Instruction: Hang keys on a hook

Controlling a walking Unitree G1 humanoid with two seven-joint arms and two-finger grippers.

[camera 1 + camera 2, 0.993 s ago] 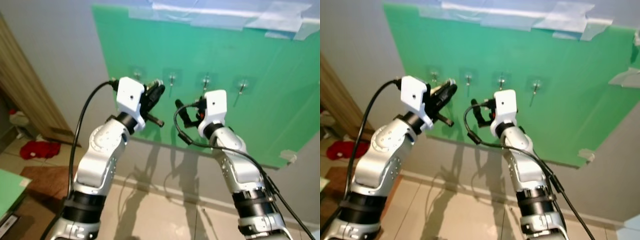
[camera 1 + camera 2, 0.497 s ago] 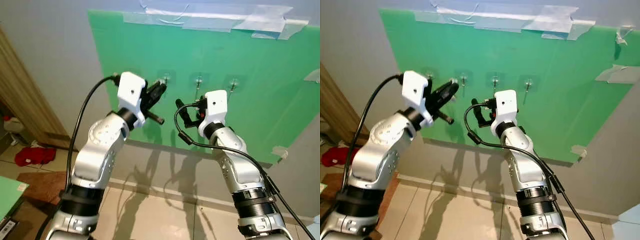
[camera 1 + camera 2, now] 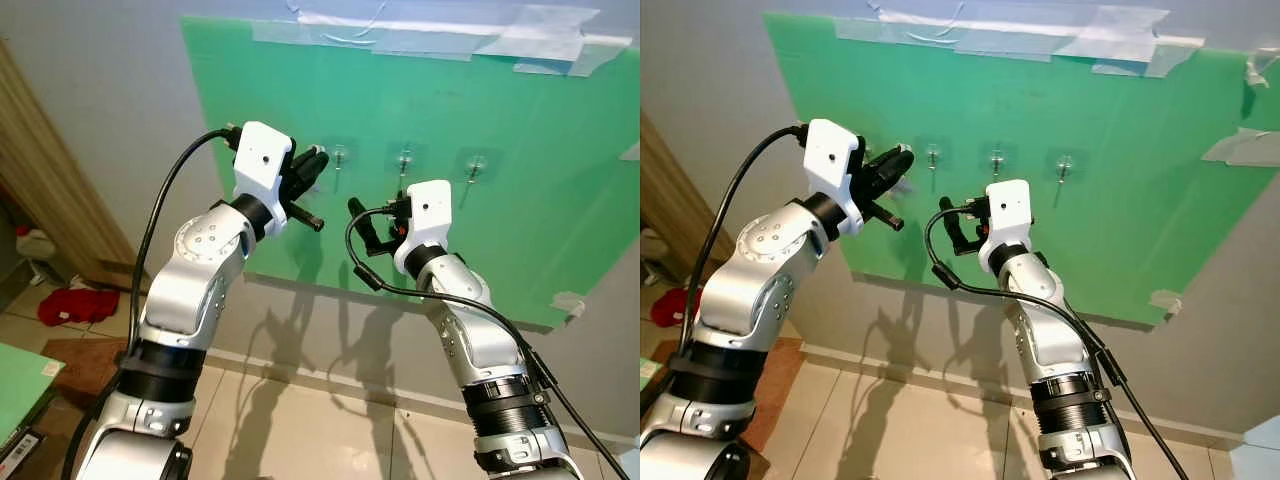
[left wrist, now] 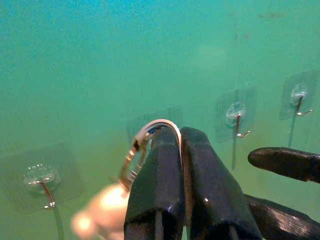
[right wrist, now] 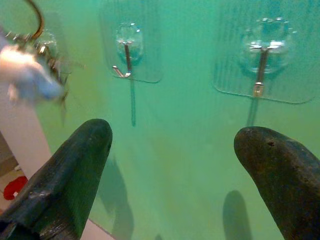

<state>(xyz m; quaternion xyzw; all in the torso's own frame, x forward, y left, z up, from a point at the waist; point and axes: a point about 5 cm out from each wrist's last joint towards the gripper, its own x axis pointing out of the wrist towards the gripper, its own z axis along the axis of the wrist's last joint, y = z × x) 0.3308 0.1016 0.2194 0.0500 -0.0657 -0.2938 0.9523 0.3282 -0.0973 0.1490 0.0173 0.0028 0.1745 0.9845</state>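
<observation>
Left wrist view: left gripper (image 4: 181,150) clenched on the key ring (image 4: 145,137), pale fob dangling below, held up against the green board (image 3: 520,150) between two hooks (image 4: 42,187). Keys likely light, stiff, slippery; pinching the ring itself looks the sensible hold. Right gripper (image 5: 172,165) released, near the hooks; no containers.

My head cameras sit back, facing the green board (image 3: 520,180) on the wall, with both arms raised before it. Each wrist camera looks along its end effector, close to that board. All four views share the row of hooks (image 3: 997,160).
</observation>
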